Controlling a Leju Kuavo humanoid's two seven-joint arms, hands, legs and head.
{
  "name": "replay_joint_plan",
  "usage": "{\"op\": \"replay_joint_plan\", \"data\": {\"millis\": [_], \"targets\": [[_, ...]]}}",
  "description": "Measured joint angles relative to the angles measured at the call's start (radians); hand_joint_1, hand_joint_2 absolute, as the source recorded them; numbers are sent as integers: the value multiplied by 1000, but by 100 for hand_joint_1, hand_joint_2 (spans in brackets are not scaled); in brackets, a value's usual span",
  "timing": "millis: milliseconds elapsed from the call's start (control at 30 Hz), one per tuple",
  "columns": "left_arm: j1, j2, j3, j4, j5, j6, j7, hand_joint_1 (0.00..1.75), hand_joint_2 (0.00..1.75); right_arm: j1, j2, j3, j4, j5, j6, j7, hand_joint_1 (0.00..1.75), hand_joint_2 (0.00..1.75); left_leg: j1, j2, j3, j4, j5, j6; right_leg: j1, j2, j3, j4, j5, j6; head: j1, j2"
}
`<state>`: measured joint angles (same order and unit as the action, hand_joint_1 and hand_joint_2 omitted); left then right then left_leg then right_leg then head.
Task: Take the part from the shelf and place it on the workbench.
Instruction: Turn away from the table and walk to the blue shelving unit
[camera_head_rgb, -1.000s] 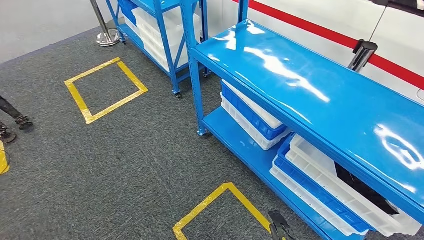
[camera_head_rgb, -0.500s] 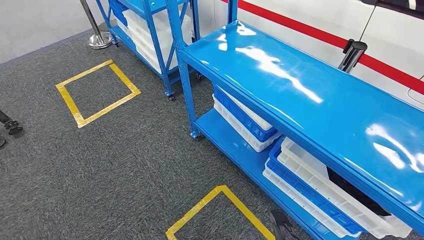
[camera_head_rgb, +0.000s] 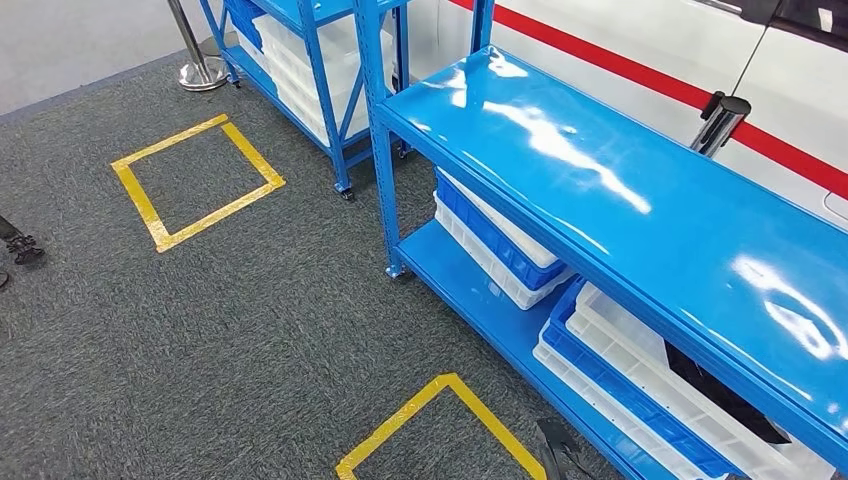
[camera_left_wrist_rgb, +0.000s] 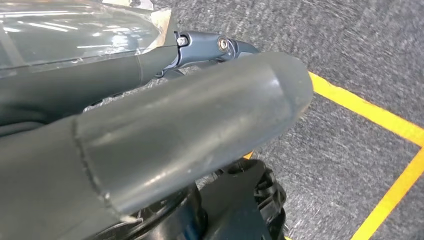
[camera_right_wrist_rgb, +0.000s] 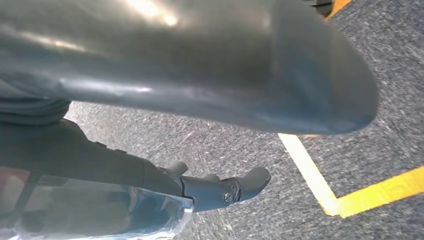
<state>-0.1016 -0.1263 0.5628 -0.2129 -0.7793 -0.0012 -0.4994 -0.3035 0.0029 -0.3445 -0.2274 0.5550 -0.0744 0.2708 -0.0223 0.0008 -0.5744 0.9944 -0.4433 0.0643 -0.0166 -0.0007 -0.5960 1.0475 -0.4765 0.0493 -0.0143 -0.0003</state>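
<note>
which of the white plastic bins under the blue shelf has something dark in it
The top white plastic bin of the stack nearer the camera: a flat black part lies inside it. The farther stack's white bin shows nothing dark.

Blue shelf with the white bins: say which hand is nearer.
Right, probably. The shelf stands on the robot's right; the right hand hangs on that side, the left hand on the far side.

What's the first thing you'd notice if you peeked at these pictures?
The big shiny blue shelf on the right, glaring with light, with white and blue bins stacked underneath it. Next, the yellow tape squares on the grey carpet, one far left and one near the bottom.
</note>
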Motion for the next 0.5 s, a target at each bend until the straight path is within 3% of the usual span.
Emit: {"op": "replay_joint_plan", "data": {"millis": [33,133,200,300,333,367,400,467,500], "targets": [[0,0,0,0,0,0,0,0,0,-1,0,0,0,0,0,0,0,0,-1,0,0,3,-4,-5,1,-1,16,-31,11,-8,0,0],[-1,0,0,0,0,1,0,0,0,-2,0,0,0,0,0,0,0,0,1,1,-1,10,-12,-18,0,1,25,-42,17,-32,0,0],[-1,0,0,-1,0,2,0,0,0,-3,1,0,0,0,0,0,0,0,6,-1,-18,52,-41,-32,-8,1,31,-47,19,-44,-2,0],[0,-1,0,-1,0,2,0,0,0,-5,0,0,-1,0,0,0,0,0,23,-4,-110,243,-137,-52,-11,1,34,-48,18,-50,-5,0],[0,-1,0,0,0,2,0,0,0,-5,1,0,-1,0,0,0,0,0,30,-3,-139,296,-153,-57,-11,2,35,-48,17,-50,-5,0],[1,-1,0,0,0,2,0,0,0,-4,1,0,-1,0,0,0,0,0,36,-3,-150,310,-145,-61,-12,2,35,-48,17,-50,-5,0],[1,-1,0,-1,0,2,0,0,0,-5,1,0,-1,0,0,0,0,0,42,-3,-140,283,-120,-65,-13,3,37,-48,16,-49,-5,0],[1,-1,0,-1,0,2,0,0,0,-6,0,0,-1,0,0,0,0,0,53,-3,-74,145,-47,-70,-16,6,41,-48,13,-43,-6,0],[0,-1,0,-1,0,2,0,0,0,-7,0,0,-1,1,0,0,0,0,54,-5,-43,82,-24,-71,-14,7,42,-47,11,-38,-5,0]]}}
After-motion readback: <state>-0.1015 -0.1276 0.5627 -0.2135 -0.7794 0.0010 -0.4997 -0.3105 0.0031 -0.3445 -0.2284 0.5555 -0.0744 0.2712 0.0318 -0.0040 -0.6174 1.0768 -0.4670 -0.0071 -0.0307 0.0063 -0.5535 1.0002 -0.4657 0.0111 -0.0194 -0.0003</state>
